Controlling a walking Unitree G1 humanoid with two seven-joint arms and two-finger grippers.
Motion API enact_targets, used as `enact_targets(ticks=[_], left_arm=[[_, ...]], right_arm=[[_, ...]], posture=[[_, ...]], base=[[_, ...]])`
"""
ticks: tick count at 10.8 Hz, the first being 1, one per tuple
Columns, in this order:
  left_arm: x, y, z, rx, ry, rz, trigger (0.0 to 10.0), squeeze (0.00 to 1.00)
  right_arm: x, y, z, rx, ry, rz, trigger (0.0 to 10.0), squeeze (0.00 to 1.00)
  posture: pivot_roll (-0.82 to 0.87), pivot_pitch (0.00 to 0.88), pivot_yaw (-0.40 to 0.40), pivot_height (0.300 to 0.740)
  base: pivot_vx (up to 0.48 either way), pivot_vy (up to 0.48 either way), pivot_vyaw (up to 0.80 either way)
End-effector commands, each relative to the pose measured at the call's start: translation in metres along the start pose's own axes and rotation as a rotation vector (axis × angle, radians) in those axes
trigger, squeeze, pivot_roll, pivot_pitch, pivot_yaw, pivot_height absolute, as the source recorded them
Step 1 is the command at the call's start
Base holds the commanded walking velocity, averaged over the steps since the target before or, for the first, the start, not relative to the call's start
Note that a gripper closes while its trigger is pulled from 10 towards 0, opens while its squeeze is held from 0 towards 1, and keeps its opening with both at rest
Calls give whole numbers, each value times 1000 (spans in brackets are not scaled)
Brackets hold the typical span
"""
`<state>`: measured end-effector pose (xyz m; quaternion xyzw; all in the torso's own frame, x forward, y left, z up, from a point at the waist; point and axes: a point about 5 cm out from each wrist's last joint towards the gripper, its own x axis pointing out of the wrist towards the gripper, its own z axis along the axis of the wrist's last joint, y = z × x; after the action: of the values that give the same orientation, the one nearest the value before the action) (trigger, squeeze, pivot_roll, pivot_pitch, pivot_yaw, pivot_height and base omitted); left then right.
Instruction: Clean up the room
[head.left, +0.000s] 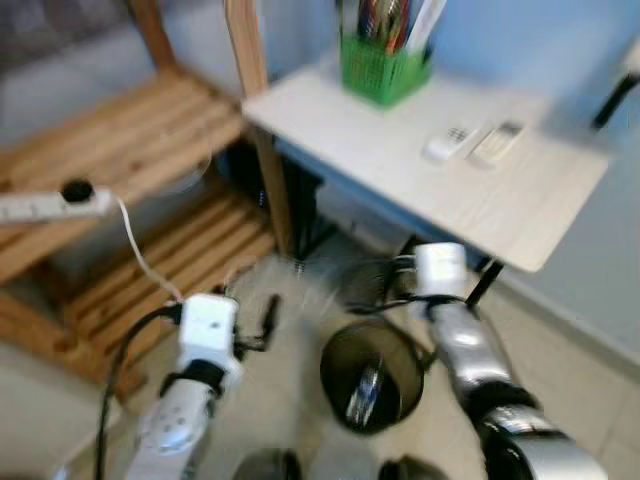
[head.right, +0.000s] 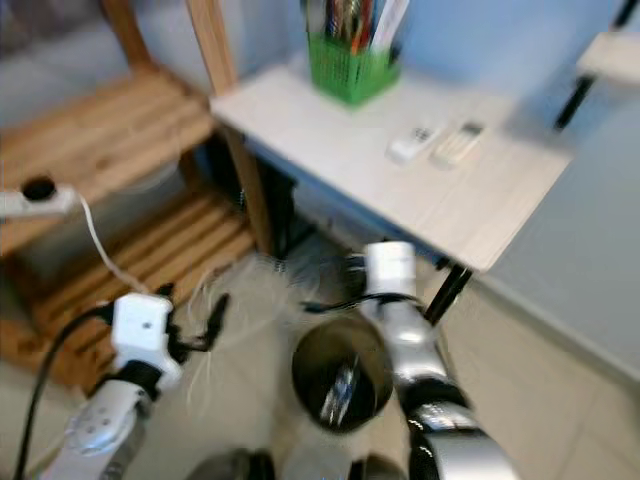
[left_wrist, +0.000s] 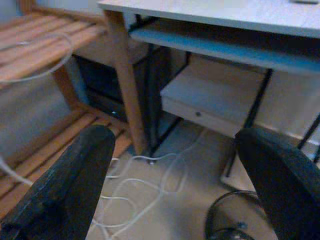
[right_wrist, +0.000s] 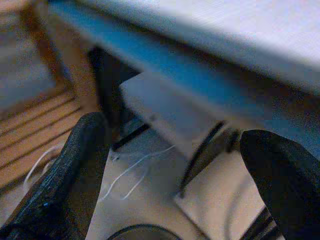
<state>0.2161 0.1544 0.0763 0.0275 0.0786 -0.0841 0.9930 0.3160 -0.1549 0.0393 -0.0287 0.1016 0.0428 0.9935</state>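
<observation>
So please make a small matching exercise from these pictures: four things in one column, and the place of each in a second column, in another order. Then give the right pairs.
Things:
1. green basket
2. two remote controls
3. black wire bin
4. white power strip

Places:
A. on the floor between the two arms
B. on the wooden slatted shelf
C. at the back of the white desk, full of pens
D. side by side on the white desk top

Pairs: 1-C, 2-D, 3-A, 4-B
</observation>
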Motion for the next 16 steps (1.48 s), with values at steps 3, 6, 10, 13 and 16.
enact_targets(ticks=[3, 6, 10, 13, 16], left_arm=[[20, 31, 5, -110, -9, 134, 10000, 0], [36, 13, 8, -80, -67, 83, 10000, 0], [54, -2, 19, -39, -123, -16, 10000, 0], [59, -5, 21, -26, -135, -32, 10000, 0], [60, -10, 22, -10, -150, -68, 10000, 0]], right_arm=[[-28, -16, 26, -17, -243, -7, 10000, 0], [-28, -19, 21, -14, -174, -21, 10000, 0], [-18, -2, 17, -6, -113, 12, 10000, 0], [-15, 3, 18, -11, -117, 14, 10000, 0], [-10, 4, 22, -22, -121, 24, 10000, 0]], posture=[[-69, 0, 74, 740], [-124, 0, 84, 740], [-139, 0, 113, 740], [-135, 0, 123, 740], [-134, 0, 123, 740]], base=[[0, 0, 0], [0, 0, 0], [0, -476, -670], [0, -156, -438], [0, -315, 0]])
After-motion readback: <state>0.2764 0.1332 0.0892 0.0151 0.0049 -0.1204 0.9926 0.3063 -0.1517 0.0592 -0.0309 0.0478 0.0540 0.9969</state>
